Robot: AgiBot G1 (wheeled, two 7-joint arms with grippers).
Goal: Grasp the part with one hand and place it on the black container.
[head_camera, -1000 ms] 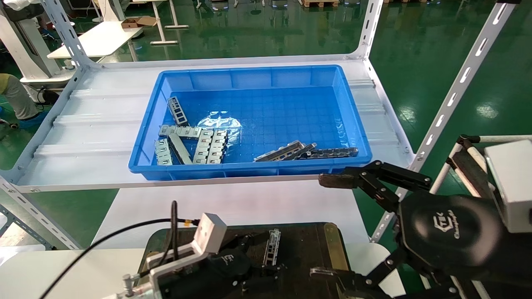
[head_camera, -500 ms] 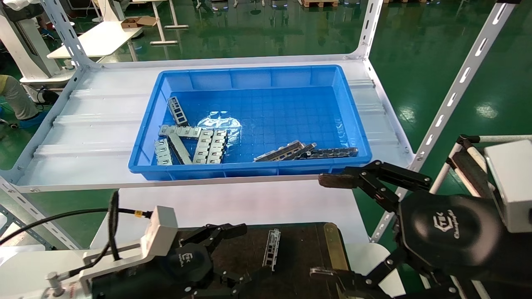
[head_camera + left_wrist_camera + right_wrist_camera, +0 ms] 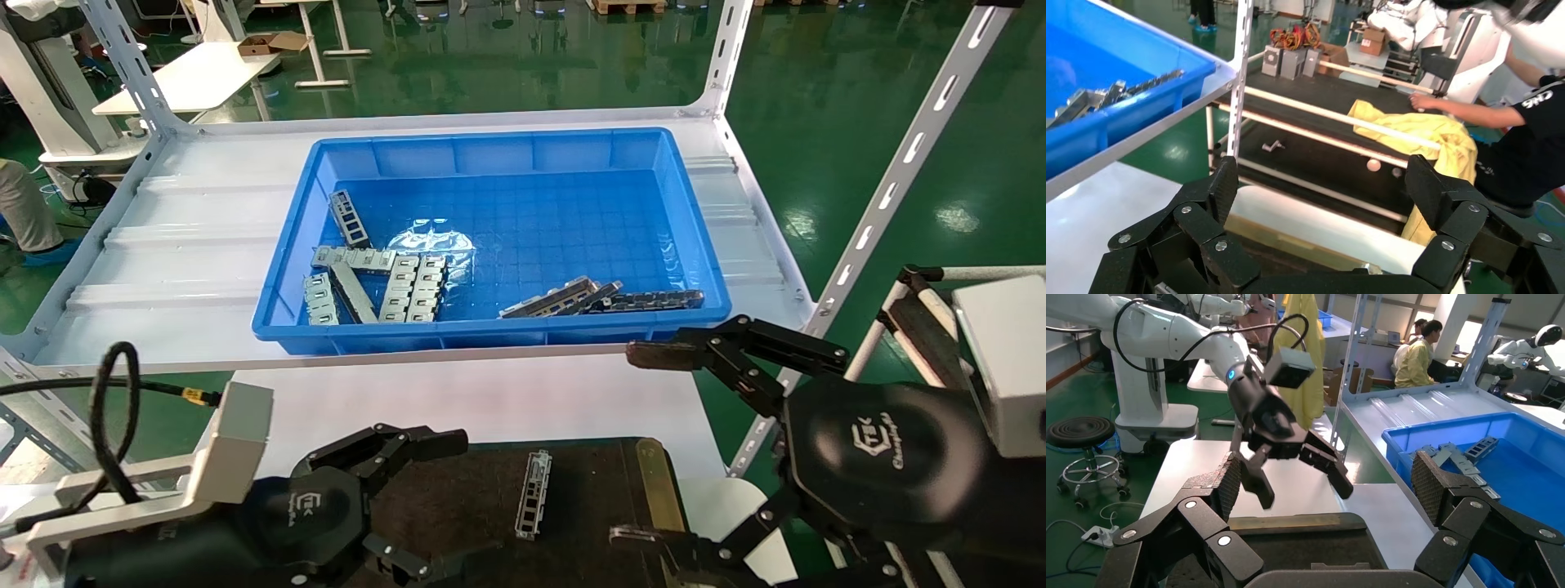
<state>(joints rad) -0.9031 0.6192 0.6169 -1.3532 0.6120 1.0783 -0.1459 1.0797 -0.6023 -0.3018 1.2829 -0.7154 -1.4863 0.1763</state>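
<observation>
One part [image 3: 532,495] now lies alone on the black container [image 3: 596,490], and that is the change that matters. A second ago the left gripper [image 3: 425,498] was down over this channel near the far edge of the tray; half a second ago it had let go and lifted off to the left; now it sits further left and nearer the robot, jaws spread wide and empty, well clear of the metal. The placing step therefore looks done for this piece, and the arm appears to be retreating.

Further left to right, the blue bin [image 3: 490,335] on the shelf behind holds the other stamped pieces, unchanged through the three head views.

At centre, the part rests flat on the container's matte face, running roughly away from the robot with a slight tilt. It is a long, narrow, silver-grey channel with a row of rectangular cutouts, bright against the dark surface, just left of the brass-coloured strip [image 3: 658,486].

On the right, the right gripper [image 3: 654,445] hangs parked above the white tabletop's [image 3: 490,400] edge, jaws spread and holding nothing.
</observation>
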